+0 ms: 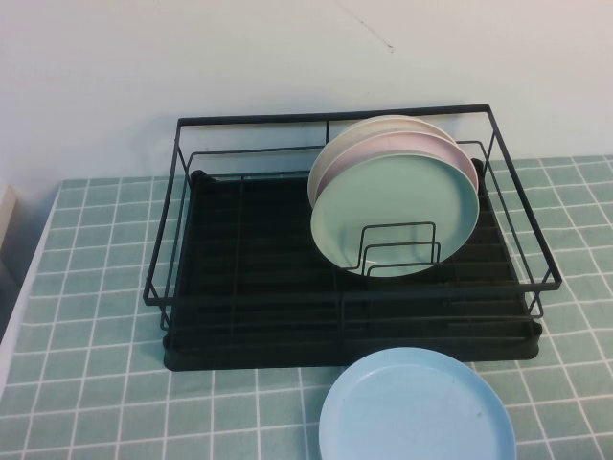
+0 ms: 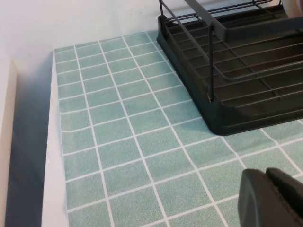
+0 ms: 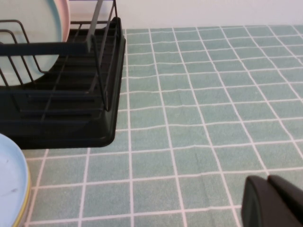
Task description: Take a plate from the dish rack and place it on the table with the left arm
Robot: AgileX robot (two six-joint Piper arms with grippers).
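Upright between wire dividers, frontmost in the dish rack (image 1: 345, 287), stands the mint plate (image 1: 395, 216), easiest to reach. Left tool (image 2: 277, 198) parked low over bare bench (image 2: 128, 142), fingers together, empty. Right tool (image 3: 274, 203) likewise closed, idle beside rack. Blue plate (image 1: 414, 407) flat in front.

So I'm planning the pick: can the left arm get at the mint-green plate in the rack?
Probably yes. The plate stands frontmost in the dish rack, its top open. The left end effector hangs low over bare table beside the rack; the right end effector is parked well aside.
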